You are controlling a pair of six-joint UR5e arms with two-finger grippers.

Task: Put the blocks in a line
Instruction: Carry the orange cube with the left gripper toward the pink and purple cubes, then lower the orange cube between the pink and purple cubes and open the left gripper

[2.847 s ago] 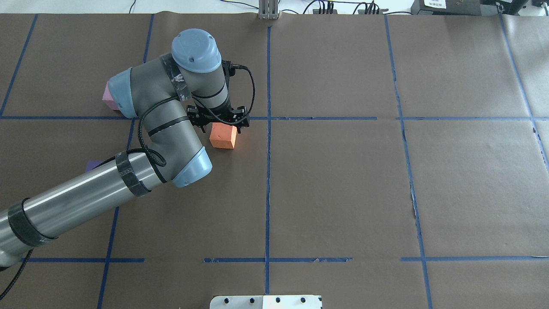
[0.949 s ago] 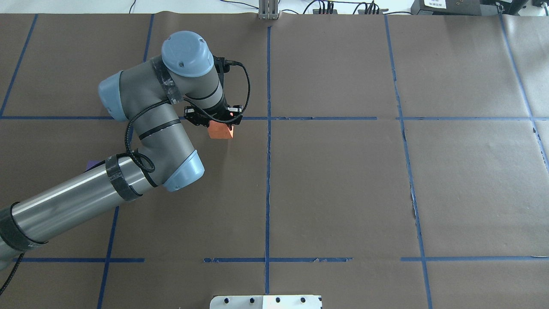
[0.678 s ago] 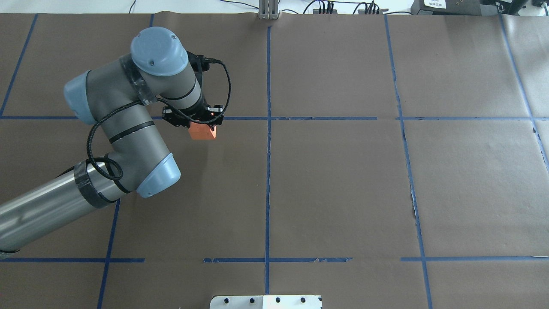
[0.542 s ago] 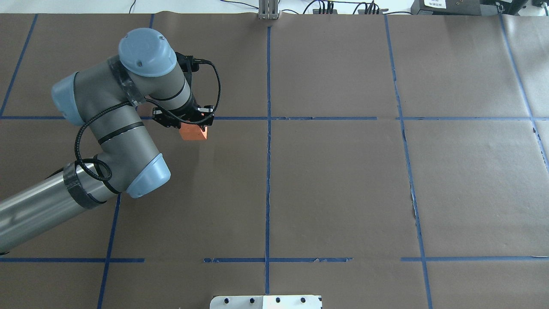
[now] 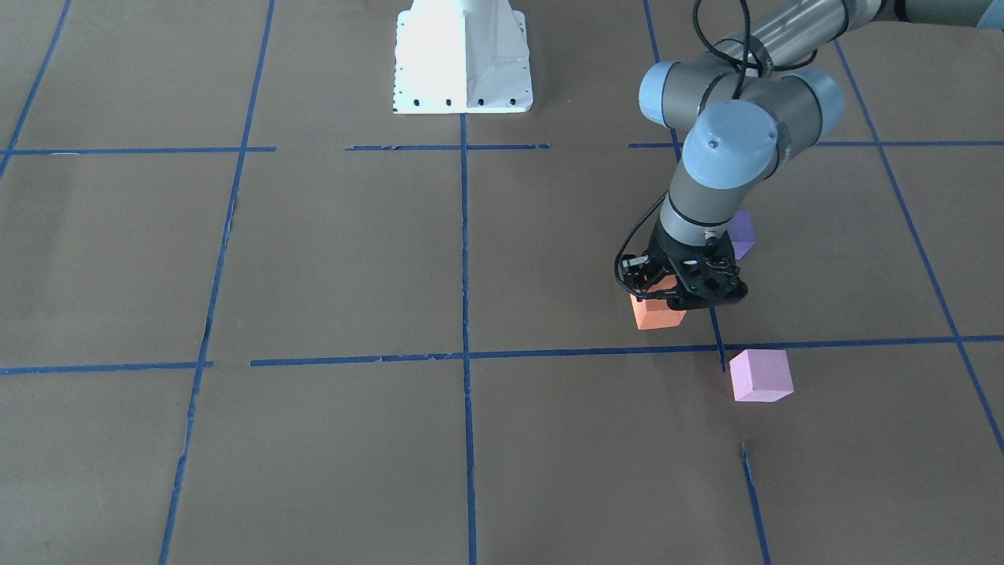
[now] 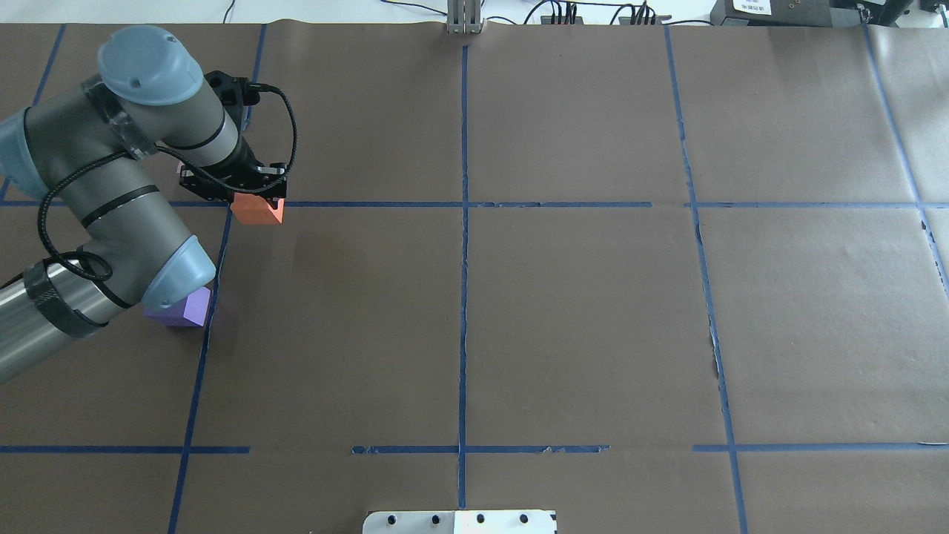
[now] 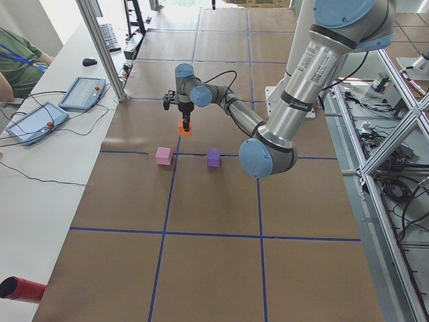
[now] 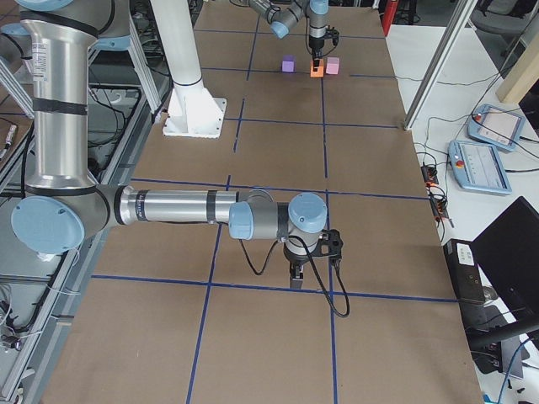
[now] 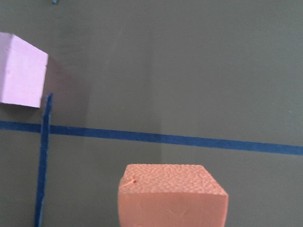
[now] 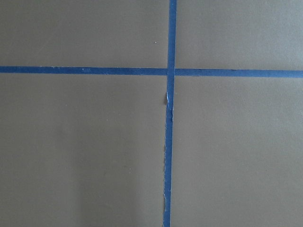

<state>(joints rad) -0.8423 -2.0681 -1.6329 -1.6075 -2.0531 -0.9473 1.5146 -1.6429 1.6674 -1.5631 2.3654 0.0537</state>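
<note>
My left gripper (image 6: 254, 200) is shut on the orange block (image 6: 257, 210) and holds it low over the brown paper, beside a blue tape crossing. It also shows in the front view (image 5: 665, 301) with the orange block (image 5: 655, 313) below it. The pale pink block (image 5: 759, 375) lies just beyond the tape line; in the left wrist view it (image 9: 21, 71) is up and left of the orange block (image 9: 173, 196). The purple block (image 6: 182, 309) lies nearer the robot, partly under my forearm. My right gripper (image 8: 296, 274) hangs over bare paper far away; I cannot tell its state.
Blue tape lines (image 6: 463, 297) divide the brown paper into squares. The white robot base plate (image 5: 463, 55) stands at the table's robot side. An aluminium post (image 6: 463, 18) stands at the far edge. Tablets (image 7: 80, 92) lie beside the table.
My left gripper closed on the orange block and carried it left, from near the centre line to the left tape crossing. The purple block has come out from under the arm.
</note>
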